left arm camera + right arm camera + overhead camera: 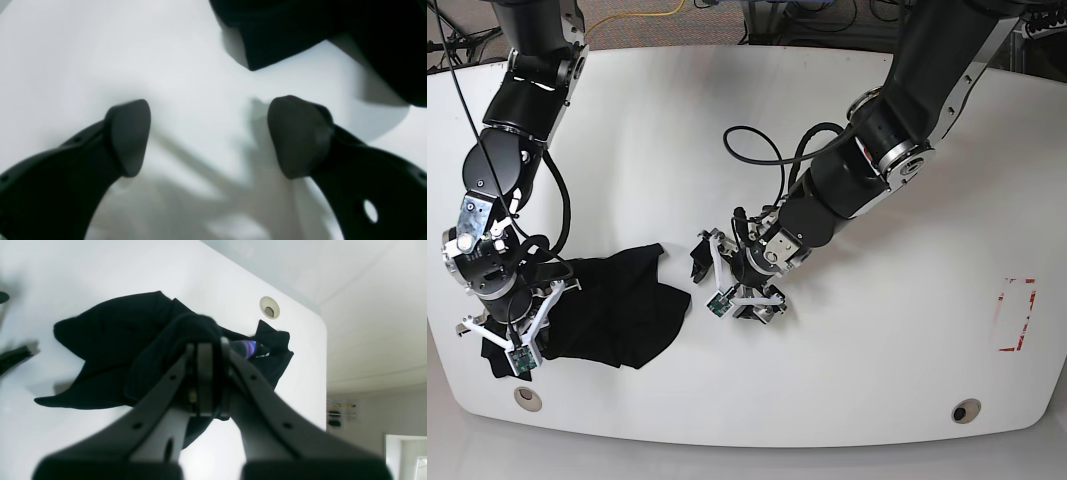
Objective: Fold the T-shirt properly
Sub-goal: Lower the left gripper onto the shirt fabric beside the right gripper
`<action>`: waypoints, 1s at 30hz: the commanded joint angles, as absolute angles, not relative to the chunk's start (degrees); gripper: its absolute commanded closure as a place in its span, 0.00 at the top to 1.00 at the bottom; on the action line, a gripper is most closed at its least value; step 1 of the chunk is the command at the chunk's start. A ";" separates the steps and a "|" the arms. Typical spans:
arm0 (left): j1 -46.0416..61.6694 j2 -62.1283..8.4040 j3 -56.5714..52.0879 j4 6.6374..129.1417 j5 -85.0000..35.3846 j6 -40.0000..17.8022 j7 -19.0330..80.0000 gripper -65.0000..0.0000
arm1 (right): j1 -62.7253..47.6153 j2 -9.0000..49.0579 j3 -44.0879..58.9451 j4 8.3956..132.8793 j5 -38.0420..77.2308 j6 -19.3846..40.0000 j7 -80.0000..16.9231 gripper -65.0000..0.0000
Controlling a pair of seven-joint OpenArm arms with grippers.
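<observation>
The black T-shirt (617, 310) lies crumpled at the table's front left. My right gripper (505, 350) is at its left end, shut on a raised fold of the cloth. In the right wrist view the jaws (205, 348) pinch that fold, and the rest of the T-shirt (110, 336) is spread below. My left gripper (712, 280) is open and empty, just right of the shirt's right edge. In the left wrist view its fingers (128, 136) stand wide apart over bare table, with a corner of the T-shirt (283, 36) ahead of them.
The white table (877, 380) has two round grommet holes near the front edge (527, 397) (966, 411). A red marked rectangle (1015, 315) sits at the right. A black cable (757, 150) loops over the table behind my left arm.
</observation>
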State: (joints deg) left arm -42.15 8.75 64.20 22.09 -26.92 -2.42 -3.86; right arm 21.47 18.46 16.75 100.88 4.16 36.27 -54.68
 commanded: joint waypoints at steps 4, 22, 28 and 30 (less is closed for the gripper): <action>-44.49 9.00 64.27 22.23 -28.29 -2.28 -1.28 0.80 | 23.05 18.81 16.80 102.31 4.38 36.62 -53.11 0.00; -44.83 9.00 64.61 24.04 -31.86 -2.43 -2.20 0.82 | 22.79 19.06 16.66 102.87 4.50 36.94 -53.11 0.00; -43.29 9.00 64.42 30.93 -30.29 -2.47 0.73 0.82 | 22.61 19.19 16.72 103.08 4.53 36.86 -53.01 0.00; -41.64 9.00 64.40 38.49 -29.01 -2.11 4.95 0.83 | 22.61 18.98 16.70 103.49 4.67 36.96 -53.22 0.00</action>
